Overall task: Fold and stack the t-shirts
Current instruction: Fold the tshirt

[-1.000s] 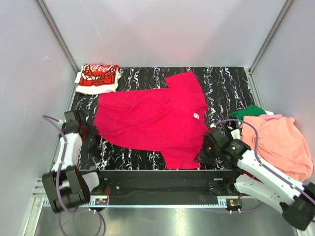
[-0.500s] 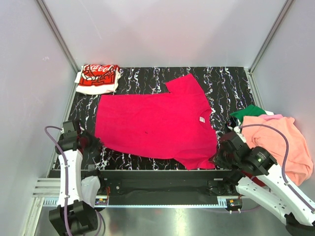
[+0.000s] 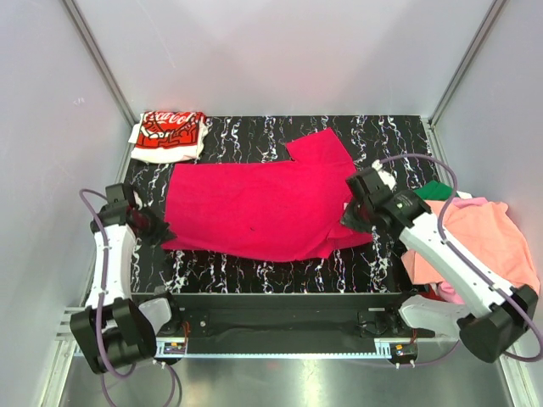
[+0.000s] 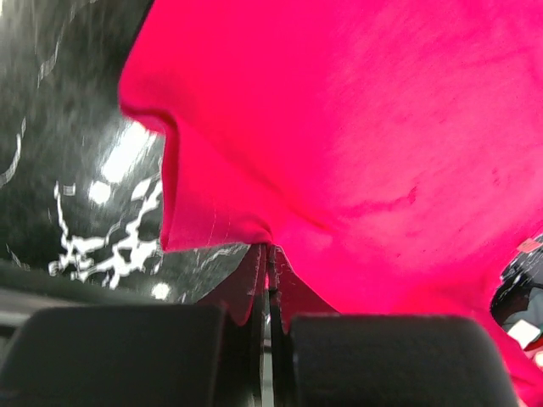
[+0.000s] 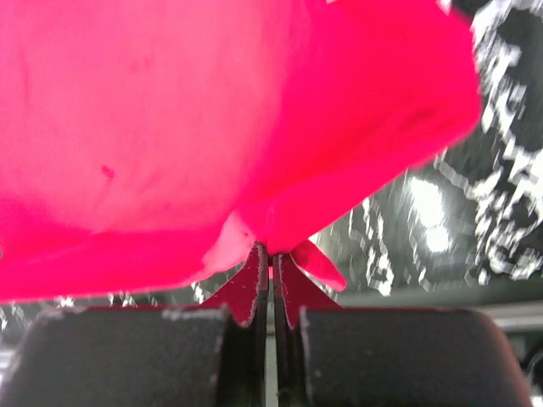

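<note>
A plain crimson-pink t-shirt (image 3: 254,208) lies spread on the black marbled table (image 3: 280,267), one sleeve pointing toward the back. My left gripper (image 3: 162,233) is shut on its near left corner; in the left wrist view the cloth (image 4: 356,127) is pinched at my left gripper (image 4: 269,251). My right gripper (image 3: 349,217) is shut on the shirt's right edge, and the right wrist view shows crimson cloth (image 5: 212,110) bunched at my right gripper (image 5: 272,252). A folded white t-shirt with red logo print (image 3: 170,134) rests at the back left corner.
A heap of unfolded tees hangs over the table's right edge: salmon-orange (image 3: 484,242) on top, green (image 3: 438,190) and a bit of pink beneath. Grey walls close in the table on three sides. The metal rail (image 3: 280,348) runs along the near edge.
My right gripper has carried the shirt's near right part back, so the near sleeve no longer sticks out. The left gripper shifted slightly, still holding its corner.
</note>
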`<state>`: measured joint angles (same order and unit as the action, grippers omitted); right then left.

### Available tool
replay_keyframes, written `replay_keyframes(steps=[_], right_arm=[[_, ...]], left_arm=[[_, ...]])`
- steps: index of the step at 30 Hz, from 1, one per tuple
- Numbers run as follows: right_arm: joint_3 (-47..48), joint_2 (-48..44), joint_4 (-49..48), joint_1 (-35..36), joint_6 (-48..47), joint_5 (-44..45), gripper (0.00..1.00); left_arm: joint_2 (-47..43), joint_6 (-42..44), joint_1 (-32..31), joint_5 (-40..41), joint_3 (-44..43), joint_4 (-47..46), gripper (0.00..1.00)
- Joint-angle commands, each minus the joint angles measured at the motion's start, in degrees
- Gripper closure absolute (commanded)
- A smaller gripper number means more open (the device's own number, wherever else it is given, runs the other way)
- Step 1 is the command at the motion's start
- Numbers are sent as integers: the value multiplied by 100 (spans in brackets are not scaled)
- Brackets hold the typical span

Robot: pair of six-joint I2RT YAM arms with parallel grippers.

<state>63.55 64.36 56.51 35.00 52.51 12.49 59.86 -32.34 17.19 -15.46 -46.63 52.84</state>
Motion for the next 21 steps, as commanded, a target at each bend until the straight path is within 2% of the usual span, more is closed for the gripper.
replay_keyframes(steps=[1, 5, 14, 21], right_arm=[[412, 261, -597, -476, -819, -18, 100], [632, 700, -808, -898, -1225, -71, 100], [773, 1245, -1248, -1110, -1586, -195, 100], [957, 1527, -1257, -1276, -1709, -63, 100]], left_arm=[[368, 350, 4, -71, -443, -371, 100], [938, 465, -5, -53, -601, -546, 100], [2134, 834, 4, -27, -891, -916, 100], [2478, 914, -31, 87, -1129, -916, 100]])
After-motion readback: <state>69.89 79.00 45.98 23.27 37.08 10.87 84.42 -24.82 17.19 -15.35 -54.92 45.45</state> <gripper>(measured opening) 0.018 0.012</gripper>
